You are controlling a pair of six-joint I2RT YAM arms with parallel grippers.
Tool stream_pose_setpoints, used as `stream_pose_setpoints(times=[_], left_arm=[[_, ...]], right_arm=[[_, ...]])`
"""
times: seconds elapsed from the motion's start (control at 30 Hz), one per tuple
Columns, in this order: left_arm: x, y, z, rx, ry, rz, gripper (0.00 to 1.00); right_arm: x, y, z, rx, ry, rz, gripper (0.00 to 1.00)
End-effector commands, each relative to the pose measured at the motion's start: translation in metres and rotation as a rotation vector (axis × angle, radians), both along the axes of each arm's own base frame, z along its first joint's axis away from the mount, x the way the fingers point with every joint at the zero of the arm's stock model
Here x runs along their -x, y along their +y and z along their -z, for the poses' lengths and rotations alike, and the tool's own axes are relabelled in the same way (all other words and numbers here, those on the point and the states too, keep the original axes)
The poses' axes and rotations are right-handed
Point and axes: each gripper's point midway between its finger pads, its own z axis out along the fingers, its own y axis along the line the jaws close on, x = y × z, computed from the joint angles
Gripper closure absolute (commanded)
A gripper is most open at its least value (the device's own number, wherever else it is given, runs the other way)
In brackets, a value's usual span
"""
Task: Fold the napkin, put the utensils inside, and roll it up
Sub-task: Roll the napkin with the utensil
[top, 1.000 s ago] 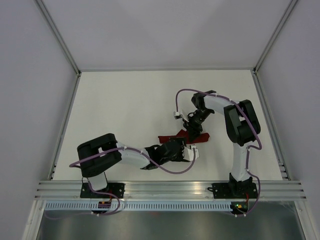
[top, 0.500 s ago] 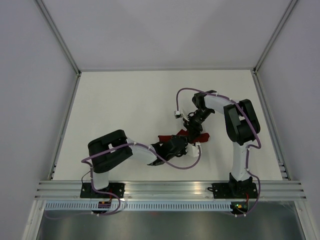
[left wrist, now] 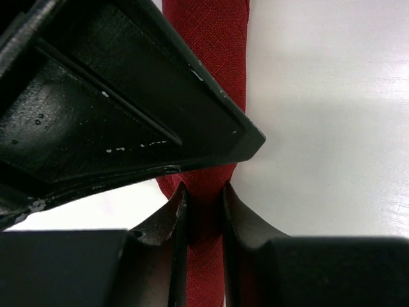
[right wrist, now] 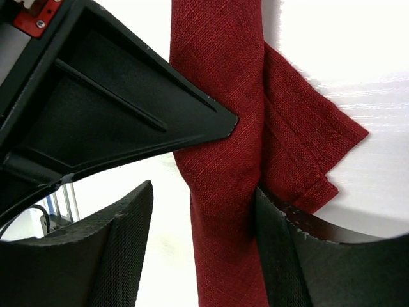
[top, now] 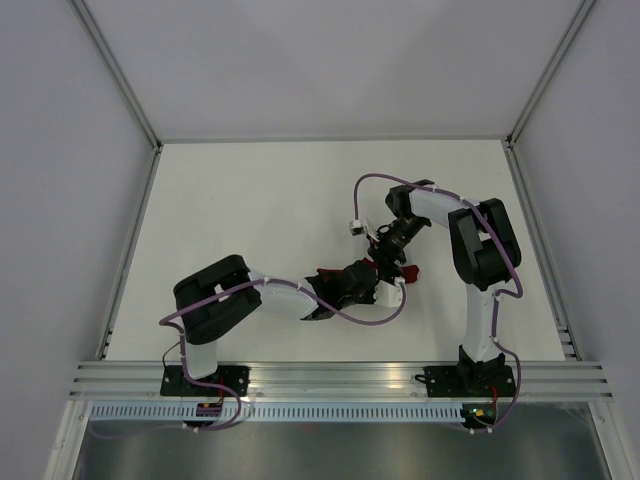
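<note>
Left gripper around napkin, seemingly glossy table

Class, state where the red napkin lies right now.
Top view: the napkin lies right of table centre, pinched in the left gripper, the right gripper open around it.

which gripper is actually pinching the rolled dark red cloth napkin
The left gripper: it squeezes the rolled dark red cloth napkin from both sides. The right gripper stands wide, with a gap on one side.
</note>
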Motion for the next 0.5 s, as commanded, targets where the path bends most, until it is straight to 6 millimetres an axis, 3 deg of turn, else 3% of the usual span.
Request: stream_pose_setpoints(times=[0.0, 0.17, 0.47], left_arm=[[0.025, 0.009, 0.029, -0.043, 0.172, 0.028, 0.92], [0.03, 0.011, 0.031, -0.054, 0.24, 0.039, 0.92], [0.035, 0.01, 0.029, -0.051, 0.471, 0.056, 0.92]], right_arm=[[-0.02, 0.0, -0.007, -0.029, -0.099, 0.015, 0.31], [-0.043, -0.006, -0.027, -0.064, -0.17, 0.114, 0.27], [-0.074, -0.052, -0.078, -0.236, -0.25, 0.339, 0.27]])
